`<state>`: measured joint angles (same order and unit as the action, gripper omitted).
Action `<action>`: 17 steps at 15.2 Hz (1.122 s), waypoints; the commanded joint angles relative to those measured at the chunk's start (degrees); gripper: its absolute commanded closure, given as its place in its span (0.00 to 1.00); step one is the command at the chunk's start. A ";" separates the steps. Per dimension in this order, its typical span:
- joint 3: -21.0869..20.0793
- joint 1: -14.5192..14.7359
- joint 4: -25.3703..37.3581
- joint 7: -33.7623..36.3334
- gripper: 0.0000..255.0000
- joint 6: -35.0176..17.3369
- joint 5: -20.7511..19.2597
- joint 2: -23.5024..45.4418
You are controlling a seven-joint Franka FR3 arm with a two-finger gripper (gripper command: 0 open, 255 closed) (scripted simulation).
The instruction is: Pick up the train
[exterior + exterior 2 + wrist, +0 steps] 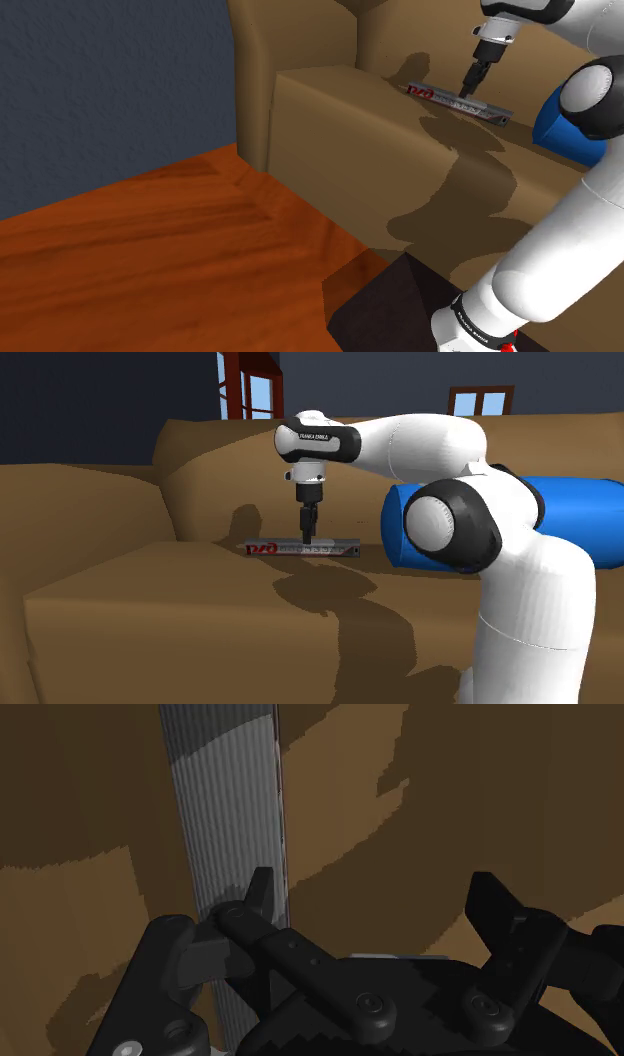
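My gripper (469,88) hangs spread wide over the grey train (440,98) at the sofa seat's (340,130) back edge, fingers set crosswise to straddle its narrow body.

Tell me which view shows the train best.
The second exterior view: the train lies side-on at full length, red lettering visible. The shoulder view shows it obliquely from above; the wrist view, part of its grey ribbed roof.

- The train (458,103) lies lengthwise on the sofa seat (340,140), close before the backrest.
- The gripper (468,88) stands over the train's mid-length.
- A bolster (555,135) lies at the shoulder view's right of the train.
- The floor (150,250) lies at the shoulder view's left of the seat.
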<state>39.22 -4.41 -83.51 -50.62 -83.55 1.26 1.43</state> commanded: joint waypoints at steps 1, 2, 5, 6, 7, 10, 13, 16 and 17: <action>2.12 -2.77 8.38 -5.35 0.00 2.38 4.54 7.62; 2.65 -4.80 12.65 -7.58 0.00 3.84 6.81 11.19; 2.45 -10.56 22.95 -11.41 0.00 7.69 11.60 18.81; 2.37 -9.96 21.11 -11.25 0.00 6.48 11.04 18.08; 2.39 -9.35 19.37 -11.12 0.00 5.32 10.56 17.42; 2.45 -7.78 14.64 -10.74 0.00 2.04 9.34 15.71; 2.44 -6.73 11.02 -10.43 0.00 -0.56 8.50 14.50; 2.44 -6.68 10.85 -10.42 1.00 -0.67 8.44 14.42; 2.44 -6.68 10.82 -10.43 1.00 -0.69 8.43 14.41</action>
<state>41.68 -11.13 -72.51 -61.05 -84.14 9.74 15.86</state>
